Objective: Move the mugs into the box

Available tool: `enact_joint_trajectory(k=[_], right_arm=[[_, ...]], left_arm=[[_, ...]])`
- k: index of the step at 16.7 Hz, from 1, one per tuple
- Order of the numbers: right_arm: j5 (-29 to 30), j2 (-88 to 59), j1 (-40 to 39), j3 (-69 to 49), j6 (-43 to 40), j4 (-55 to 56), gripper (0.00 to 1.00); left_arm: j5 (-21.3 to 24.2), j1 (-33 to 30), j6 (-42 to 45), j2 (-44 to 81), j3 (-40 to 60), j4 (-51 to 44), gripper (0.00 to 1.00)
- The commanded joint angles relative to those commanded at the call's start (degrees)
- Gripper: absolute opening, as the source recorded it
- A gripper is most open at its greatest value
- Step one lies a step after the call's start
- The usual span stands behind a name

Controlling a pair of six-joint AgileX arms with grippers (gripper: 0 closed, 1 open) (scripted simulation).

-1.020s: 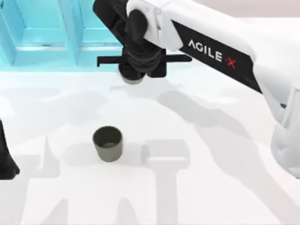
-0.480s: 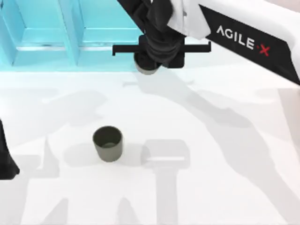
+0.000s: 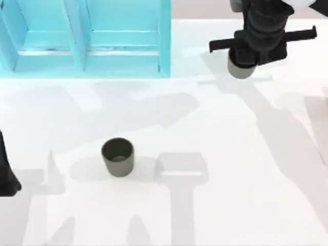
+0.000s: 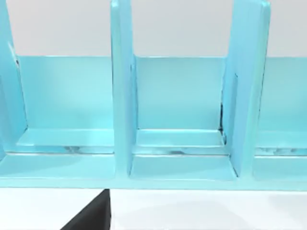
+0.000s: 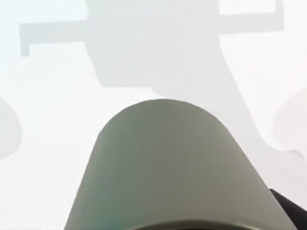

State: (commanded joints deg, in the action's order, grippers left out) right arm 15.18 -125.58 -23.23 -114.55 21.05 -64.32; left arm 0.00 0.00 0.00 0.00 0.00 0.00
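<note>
The right end effector [image 3: 245, 57], at one o'clock, clenches a mug [image 3: 240, 68] beyond the box [image 3: 165, 38]; releasing there would miss it.

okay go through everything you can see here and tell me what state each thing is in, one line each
Carried mug: held in the right gripper, lifted off the table, right of the box.
Table mug: upright on the table, empty, untouched.
Box: open compartments, no mug seen inside.
Right gripper: shut on the carried mug, at the top view's upper right.
Left arm: parked at the table's left edge.
</note>
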Motion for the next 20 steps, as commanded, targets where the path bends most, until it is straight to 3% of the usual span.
enact_joint_trajectory(k=[11, 15, 20], right_arm=[[-10.1, 28.3, 52.1, 27.1, -50.0, -12.7, 0.00], [-11.2, 34.0, 60.2, 33.7, -58.2, -15.4, 0.00], [-11.2, 34.1, 60.6, 34.1, -58.6, -15.5, 0.00]], left_arm=[[0.0, 0.0, 0.0, 0.0, 0.0, 0.0, 1.00], [0.0, 0.0, 0.0, 0.0, 0.0, 0.0, 1.00], [0.0, 0.0, 0.0, 0.0, 0.0, 0.0, 1.00]])
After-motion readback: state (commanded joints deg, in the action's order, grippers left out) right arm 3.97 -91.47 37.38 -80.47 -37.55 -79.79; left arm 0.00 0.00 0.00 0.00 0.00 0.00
